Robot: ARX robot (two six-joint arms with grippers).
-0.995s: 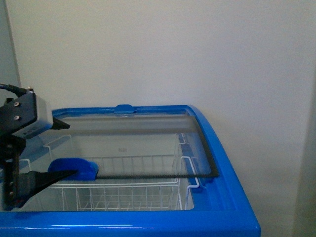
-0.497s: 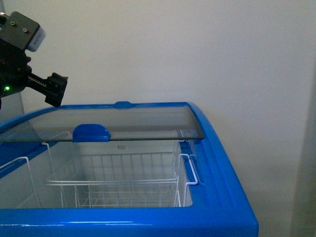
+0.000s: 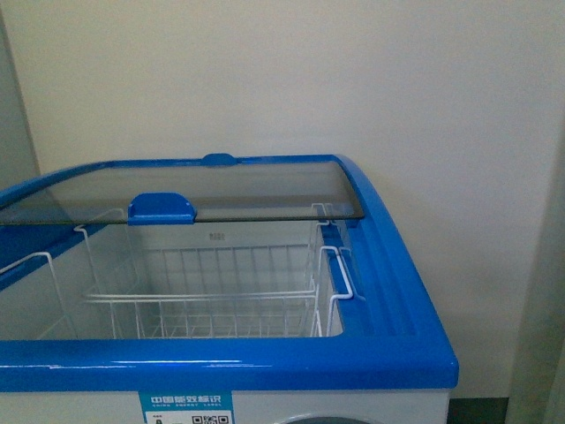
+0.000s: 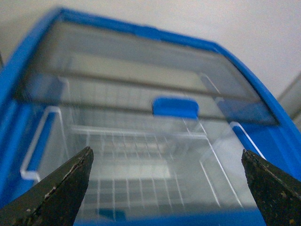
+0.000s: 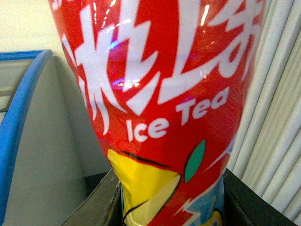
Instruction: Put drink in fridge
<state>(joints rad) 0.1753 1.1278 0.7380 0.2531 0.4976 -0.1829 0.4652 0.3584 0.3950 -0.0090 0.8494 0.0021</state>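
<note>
The fingers (image 5: 96,202) of our right gripper (image 5: 171,202) grip the drink (image 5: 160,94) between them, outside the fridge (image 3: 265,358) near its side wall, while our left gripper (image 4: 164,188) is spread and empty, facing the opening, so next, we judge, we must carry the drink across and down into the wire basket (image 3: 203,305).

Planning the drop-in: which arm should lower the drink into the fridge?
Right. The right gripper is shut on the drink, beside the fridge, whose glass lid is slid back, baring the wire basket. The left gripper is open and empty, facing the opening.
</note>
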